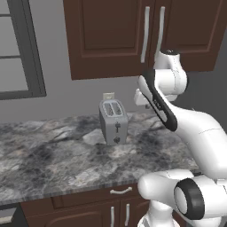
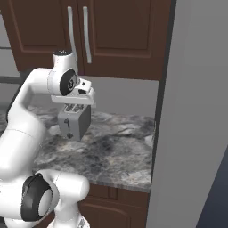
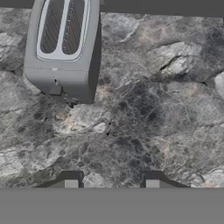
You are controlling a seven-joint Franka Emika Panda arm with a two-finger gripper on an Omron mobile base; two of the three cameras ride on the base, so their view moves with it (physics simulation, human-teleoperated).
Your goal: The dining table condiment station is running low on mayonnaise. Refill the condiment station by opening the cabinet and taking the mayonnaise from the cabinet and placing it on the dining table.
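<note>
The robot's gripper (image 3: 111, 183) is hanging over the marbled grey counter (image 3: 166, 113), its two dark fingertips (image 3: 71, 181) standing apart with only bare stone between them, grasping nothing. It is pointing down just beside the toaster (image 3: 61, 52), on the side of the toaster's lever face. In the left base view the white arm (image 1: 195, 128) is bending up in front of the counter, its wrist sitting above and to the right of the toaster (image 1: 113, 120); in the right base view the hand (image 2: 73, 95) is hovering directly over the toaster (image 2: 73, 122). On the wall above the toaster the dark brown cabinet (image 1: 106, 40) is keeping both panelled doors closed, its two long silver handles (image 1: 145, 34) running side by side. A grey window frame (image 1: 26, 48) is standing left of the toaster, and a tall grey panel (image 2: 191, 111) is rising well to its right.
</note>
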